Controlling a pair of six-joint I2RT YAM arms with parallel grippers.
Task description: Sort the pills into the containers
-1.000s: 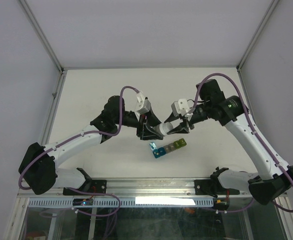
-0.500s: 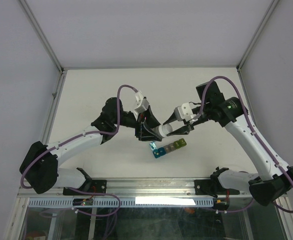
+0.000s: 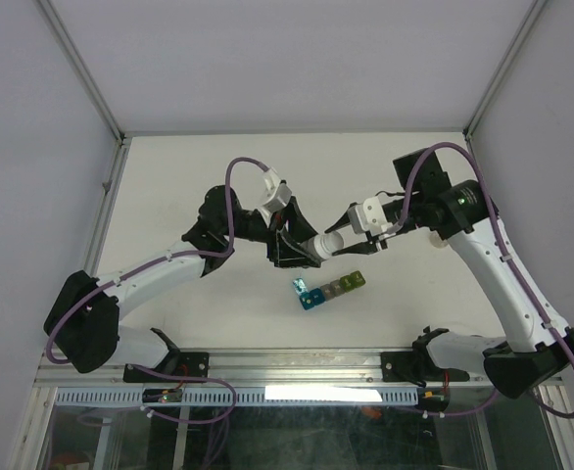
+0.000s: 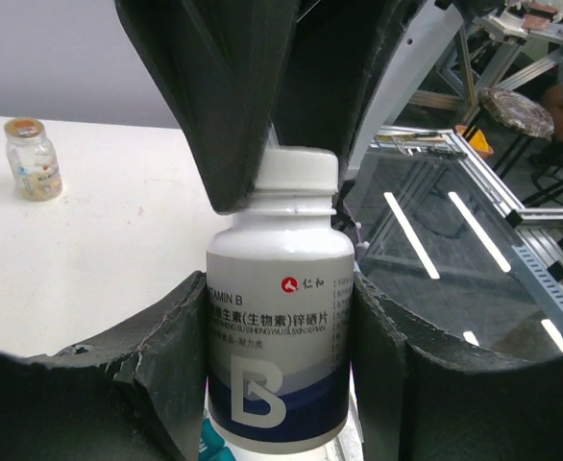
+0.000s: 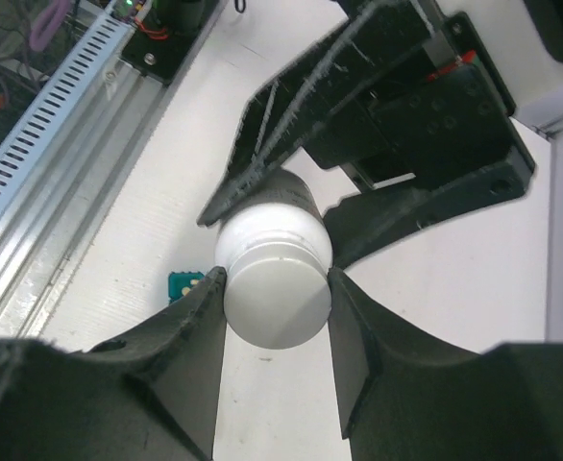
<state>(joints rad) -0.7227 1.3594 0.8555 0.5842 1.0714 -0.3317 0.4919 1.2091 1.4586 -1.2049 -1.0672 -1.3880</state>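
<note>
**White plastic bottle clamped at both ends, above the containers**

Top external: white bottle (image 3: 321, 246) lifted clear of the bench (image 3: 189, 166), lying near level between the two arms. Clenched round the body by the left fingers (image 3: 289, 247), on the bottle's left. Pinched at the cap end by the right fingers (image 3: 354, 242), on the bottle's right. Just nearward of the bottle, down on the bench: the containers (image 3: 328, 291), a short slanted strip not touching the bottle. Blue end toward the arm bases, yellow-green end off to the bottle's right, a teal piece sticking out beside the blue end.

Left wrist: bottle filling the middle of the view, with a white and dark-blue label, a large B and "VITAMIN B" partly readable. Left fingers pressed flat against both sides of the label. White cap (image 4: 299, 168) at the bottle's far end, caught between the black right fingers reaching in from beyond. Well apart to the bottle's left, upright on the bench: small clear jar (image 4: 32, 158) with an orange-brown lid.

Right wrist: cap seen face-on, round and pale, squeezed on both sides by the right fingers. Behind the cap, left fingers closed round the bottle's body. Down-left of the bottle, on the bench, a green-teal corner of the containers peeping past the near finger. Farther left again, slotted metal rail (image 5: 41, 134).
</note>
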